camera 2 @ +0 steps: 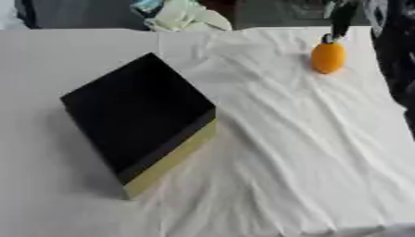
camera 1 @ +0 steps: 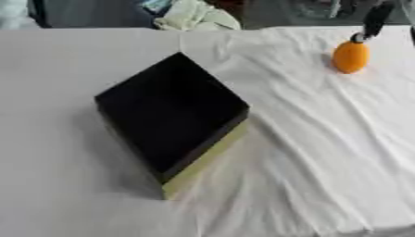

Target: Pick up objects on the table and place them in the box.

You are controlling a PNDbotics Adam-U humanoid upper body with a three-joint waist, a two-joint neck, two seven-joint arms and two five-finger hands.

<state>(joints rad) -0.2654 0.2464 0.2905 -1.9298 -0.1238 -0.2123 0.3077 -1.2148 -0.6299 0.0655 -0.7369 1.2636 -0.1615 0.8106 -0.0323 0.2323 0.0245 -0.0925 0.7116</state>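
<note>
Far right: right hand (camera 1: 374, 21) touching orange object (camera 1: 351, 56); fingers' state unclear; black box (camera 1: 172, 113) mid-table.

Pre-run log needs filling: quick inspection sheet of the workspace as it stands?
Surface: table under a wrinkled white cloth, creased mostly on the right half.
Job's things: black box with a yellowish side wall, set cornerwise left of centre, inside dark; orange object at the far right, outside the box.
Clutter: nothing seen on the cloth.
Hands: right hand, dark, reaches in from the upper right to the top of the orange object; fingers not readable. Left hand not in view.
Cables: nothing seen.
Surroundings: pale bundled fabric beyond the far edge.
</note>
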